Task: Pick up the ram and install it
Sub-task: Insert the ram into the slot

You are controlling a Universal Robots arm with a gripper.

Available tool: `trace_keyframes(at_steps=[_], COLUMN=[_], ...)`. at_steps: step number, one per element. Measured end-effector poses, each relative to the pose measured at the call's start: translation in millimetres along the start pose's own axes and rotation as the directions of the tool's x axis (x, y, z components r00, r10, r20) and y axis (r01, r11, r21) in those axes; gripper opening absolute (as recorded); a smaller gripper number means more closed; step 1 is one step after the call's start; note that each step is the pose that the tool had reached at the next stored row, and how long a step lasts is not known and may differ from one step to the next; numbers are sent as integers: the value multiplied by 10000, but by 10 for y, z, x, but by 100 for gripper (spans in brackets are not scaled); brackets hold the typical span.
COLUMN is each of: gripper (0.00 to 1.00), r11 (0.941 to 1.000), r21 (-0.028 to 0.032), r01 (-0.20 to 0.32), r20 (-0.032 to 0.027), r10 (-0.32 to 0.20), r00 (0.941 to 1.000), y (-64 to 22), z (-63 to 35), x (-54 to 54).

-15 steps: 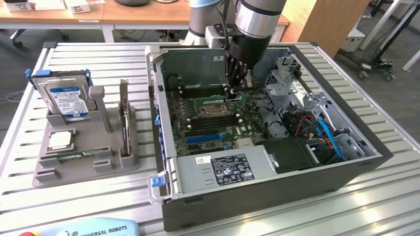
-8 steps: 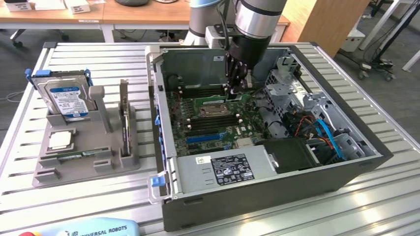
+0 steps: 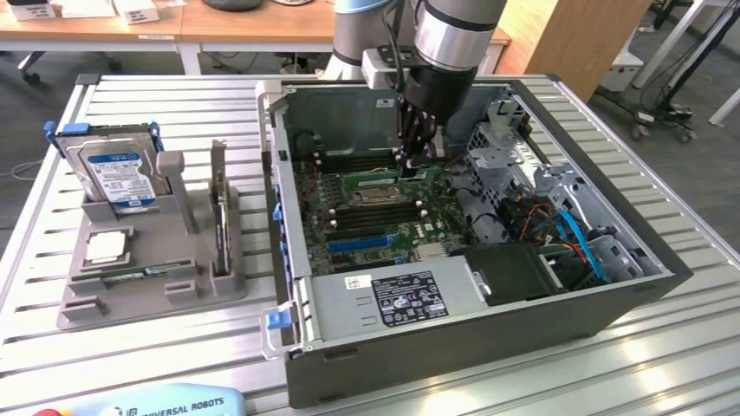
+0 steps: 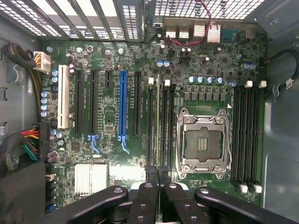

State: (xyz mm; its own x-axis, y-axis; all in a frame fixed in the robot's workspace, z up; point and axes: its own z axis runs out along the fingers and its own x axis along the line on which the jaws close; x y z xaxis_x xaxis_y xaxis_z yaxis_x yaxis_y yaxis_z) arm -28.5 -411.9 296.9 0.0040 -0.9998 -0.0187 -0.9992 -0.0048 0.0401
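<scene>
Ram (image 4: 159, 130) in the gripper (image 4: 158, 181) (edge-on)

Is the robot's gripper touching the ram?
Touching. The wrist view shows the gripper shut on the ram, whose thin edge runs straight in between the fingers.

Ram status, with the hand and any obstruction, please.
Hand shut on the ram. Ram edge-on, lined up along the black memory slots beside the open processor socket. Seated or not: cannot tell. No obstruction seen at the slots.
</scene>
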Motion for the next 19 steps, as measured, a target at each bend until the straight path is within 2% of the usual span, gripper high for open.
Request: trace_keyframes(at_steps=[2, 19], gripper=[11, 11], r11=[10000, 9998], r21=[-1, 4], r01=[-59, -184], r20=[-3, 8], r10=[59, 184], r00=[10000, 9998], y=[-1, -2], z=[24, 43], x=[1, 1])
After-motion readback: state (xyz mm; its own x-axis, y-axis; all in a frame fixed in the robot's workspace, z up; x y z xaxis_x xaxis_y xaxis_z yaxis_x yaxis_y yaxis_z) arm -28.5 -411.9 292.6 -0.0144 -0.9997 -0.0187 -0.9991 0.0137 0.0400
